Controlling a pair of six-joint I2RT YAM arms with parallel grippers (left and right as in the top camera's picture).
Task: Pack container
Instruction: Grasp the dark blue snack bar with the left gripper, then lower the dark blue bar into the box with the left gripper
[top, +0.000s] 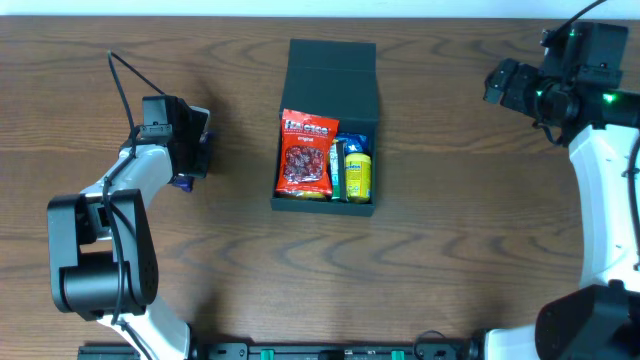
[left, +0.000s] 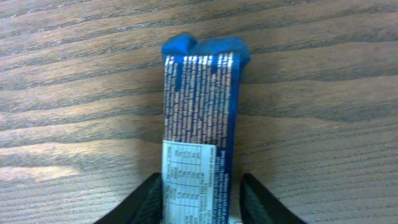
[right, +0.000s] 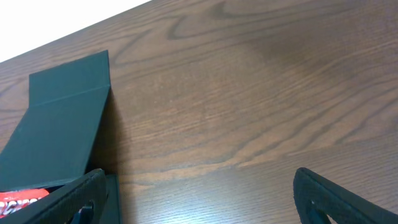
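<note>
Overhead shows the container (top: 328, 75) mid-table, lid flipped back, with a red packet (top: 307, 155) and a yellow one (top: 358, 175) inside. The left gripper (left: 199, 208) is closing on a blue bar (left: 200, 106), whose long axis runs straight out between the fingers, over bare table (left: 323, 74). The container sits off to that gripper's right, toward table centre and well apart, so I'd guess the next move is a grip, then a sideways carry and a drop in. The right gripper (right: 199, 199) is spread wide and holding nothing, out past the lid end. The left arm looks a bit nearer, and it's closing on the goods anyway.
</note>
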